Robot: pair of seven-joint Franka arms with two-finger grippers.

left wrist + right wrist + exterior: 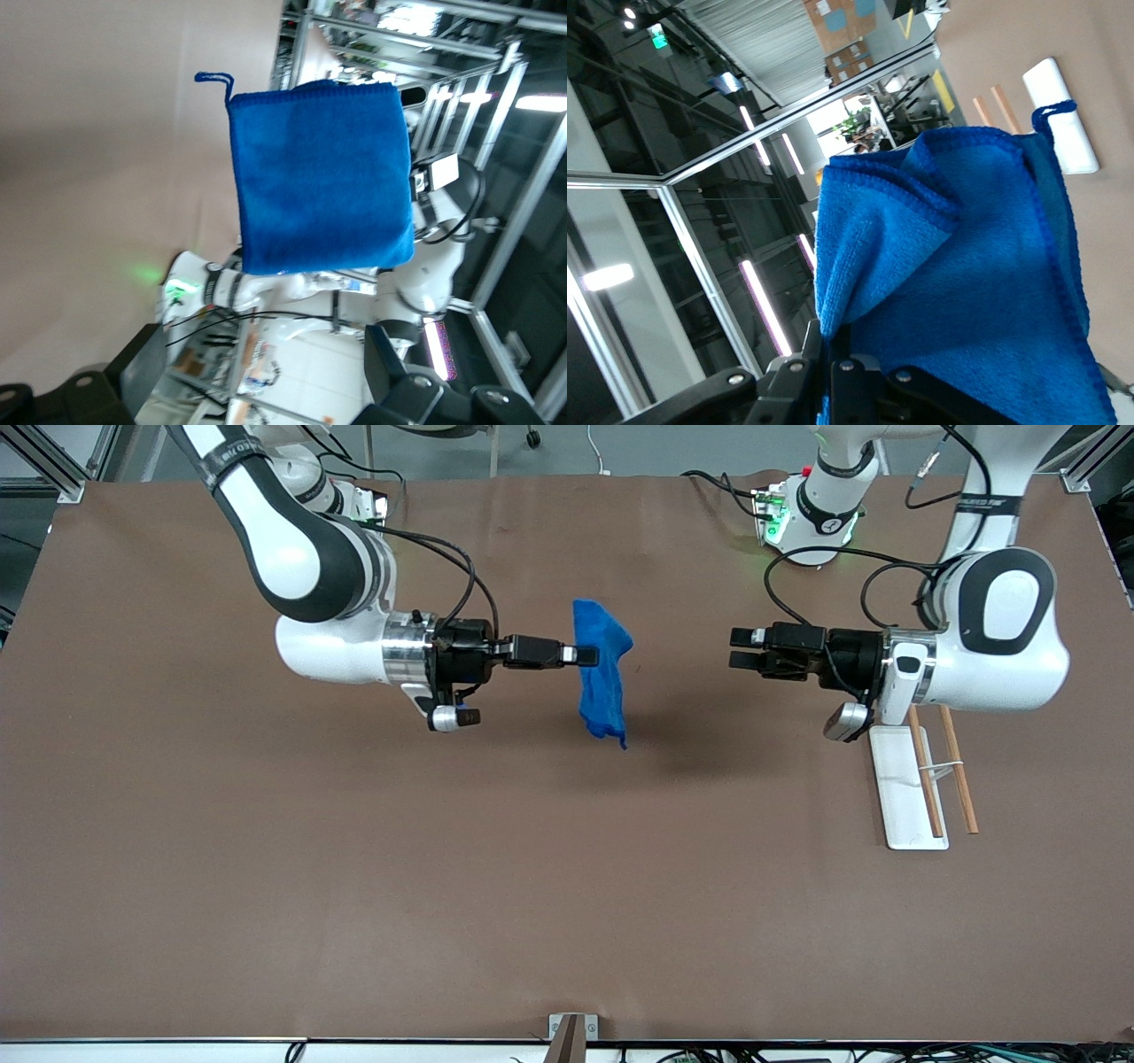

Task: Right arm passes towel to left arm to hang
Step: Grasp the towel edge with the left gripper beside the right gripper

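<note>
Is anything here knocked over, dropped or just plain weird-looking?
Nothing stands out. The bright blue microfibre towel hangs in mid-air over the brown table, but only because the right gripper is pinching it. The left gripper waits open, facing it. The white rack with wooden rails lies near the left arm.

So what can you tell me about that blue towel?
The towel is bright blue, soft and fuzzy like microfibre, with a stitched edge and a little loop tail at one corner. It hangs in the air over the middle of the table, draping down, folded over near the top. The right gripper pinches it near its upper part. Nothing else touches it. The left gripper is open, facing it across a gap.
</note>
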